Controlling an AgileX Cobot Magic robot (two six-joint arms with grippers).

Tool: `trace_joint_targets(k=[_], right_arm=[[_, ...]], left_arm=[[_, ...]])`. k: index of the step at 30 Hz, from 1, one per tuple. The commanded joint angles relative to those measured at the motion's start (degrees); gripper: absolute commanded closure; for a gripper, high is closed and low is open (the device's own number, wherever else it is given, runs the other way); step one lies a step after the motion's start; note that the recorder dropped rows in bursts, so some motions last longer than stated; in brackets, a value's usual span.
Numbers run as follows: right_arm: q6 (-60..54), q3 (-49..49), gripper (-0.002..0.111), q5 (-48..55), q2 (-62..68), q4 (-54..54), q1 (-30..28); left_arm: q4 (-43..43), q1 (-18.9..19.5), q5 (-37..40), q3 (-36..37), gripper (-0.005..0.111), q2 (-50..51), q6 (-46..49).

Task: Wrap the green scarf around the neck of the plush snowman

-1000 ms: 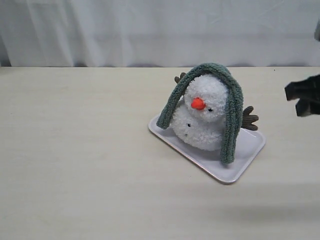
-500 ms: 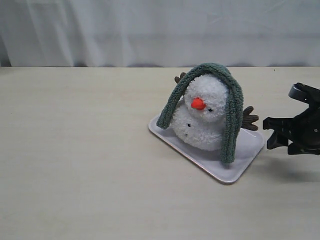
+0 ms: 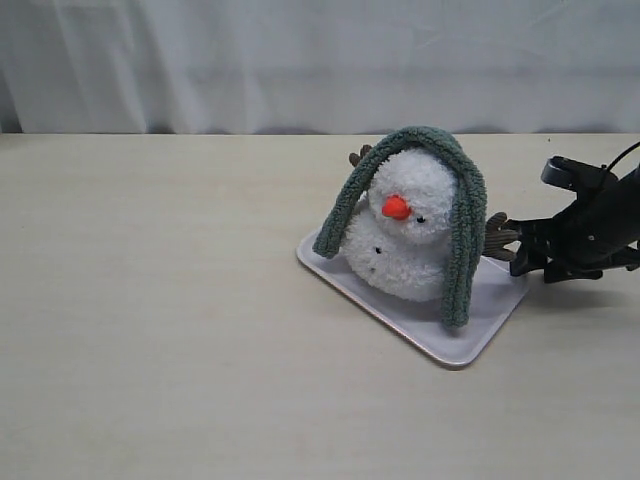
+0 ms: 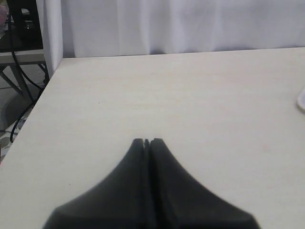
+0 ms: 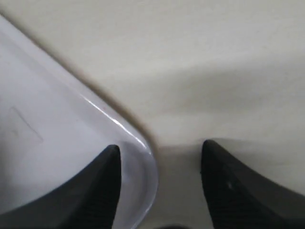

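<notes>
Now the right gripper (image 3: 518, 258) is hovering low with its jaws partly open and is holding nothing. In its wrist view it is straddling the corner rim of the white tray (image 5: 47, 119), with one finger over the tray and the other over the counter (image 3: 150, 330). The left gripper (image 4: 147, 141) is waiting far from the work with its fingers pressed together and is also holding nothing.

The plush snowman (image 3: 405, 255) is sitting on the tray just ahead of the right gripper. The green scarf (image 3: 465, 240) is lying over the top of its head, not around the neck (image 3: 385, 228). One end of the scarf is hanging down on the side nearer to this gripper, just in front of the brown twig arm (image 3: 498, 238).

I am thinking the danger is a wrong grasp. If the jaws are closing where they are standing, they are probably taking the tray rim or the twig arm instead of the scarf. Then any pull is dragging the tray, tipping the snowman, and letting the loose scarf slide off the head.

Compared with half a second ago, the right gripper is now higher in the exterior view and much closer, almost touching the tray corner. The snowman, scarf and tray are lying as before.
</notes>
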Motion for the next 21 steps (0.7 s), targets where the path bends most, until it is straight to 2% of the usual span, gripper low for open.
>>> trace_joint_targets(k=[1, 6, 11, 21], right_arm=[[-2.97, -0.10, 0.073, 3.76, 0.73, 0.06, -0.49], [-2.97, 0.21, 0.089, 7.24, 0.73, 0.34, -0.49], [-3.39, 2.77, 0.104, 5.91, 0.37, 3.20, -0.49], [-5.97, 11.09, 0.104, -2.86, -4.33, 13.53, -0.49]], left_arm=[[-0.76, -0.13, -1.80, 0.11, 0.107, -0.13, -0.01], [-0.76, -0.13, -1.80, 0.11, 0.107, -0.13, -0.01], [-0.76, -0.13, -1.80, 0.11, 0.107, -0.13, -0.01], [-0.76, -0.13, -1.80, 0.11, 0.107, -0.13, -0.01]])
